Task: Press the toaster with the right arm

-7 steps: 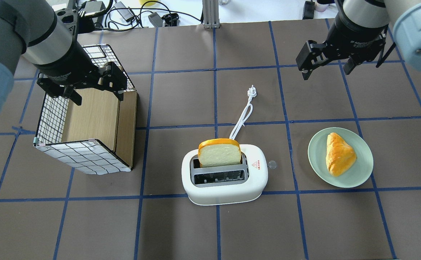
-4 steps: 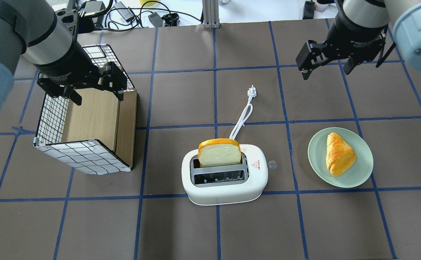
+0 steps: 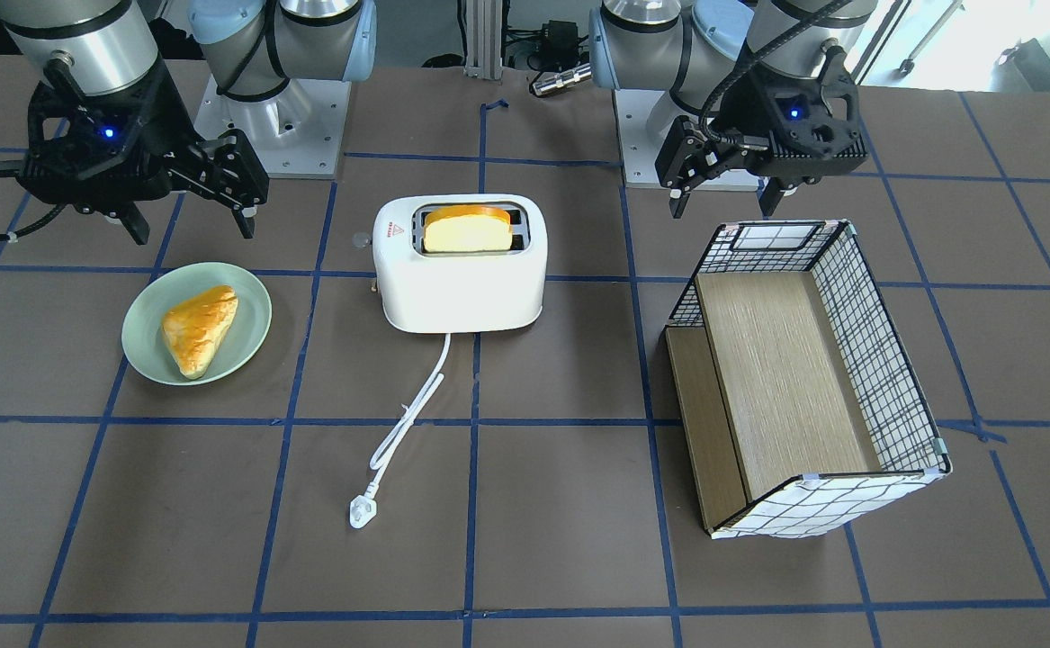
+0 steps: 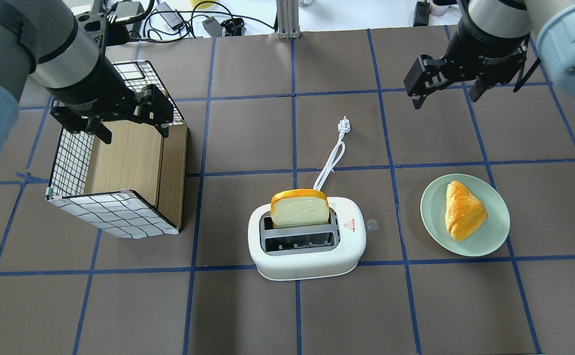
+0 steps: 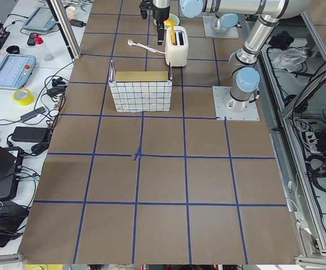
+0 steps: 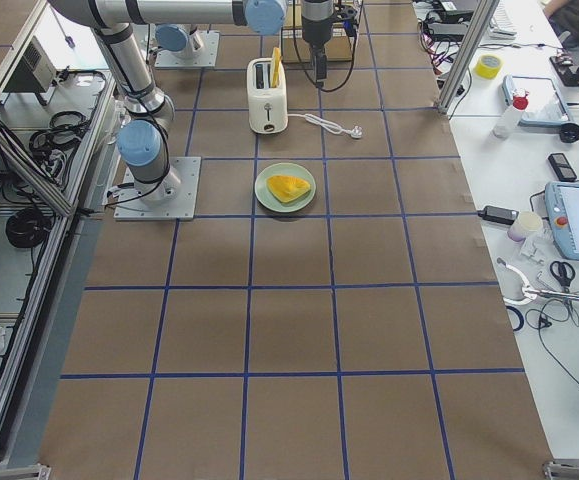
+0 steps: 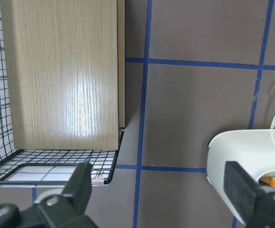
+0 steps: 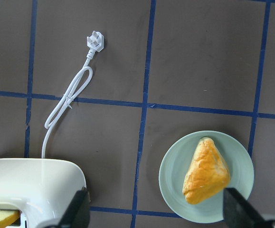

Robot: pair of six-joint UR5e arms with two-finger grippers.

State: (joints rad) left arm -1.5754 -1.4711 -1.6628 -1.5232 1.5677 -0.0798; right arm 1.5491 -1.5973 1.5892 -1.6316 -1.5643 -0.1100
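The white toaster stands at the table's middle front with a bread slice upright in its far slot. Its small grey lever is on its right end, and the white cord and plug trail away behind it. The toaster also shows in the front view and in the right wrist view. My right gripper is open and empty. It hovers high, far behind and to the right of the toaster, as the front view also shows. My left gripper is open and empty above the basket.
A green plate with a golden pastry sits right of the toaster, below the right gripper. A wire basket with wooden panels lies tipped at the left. Cables and gear lie past the far edge.
The right gripper has not moved. Nothing else has moved.
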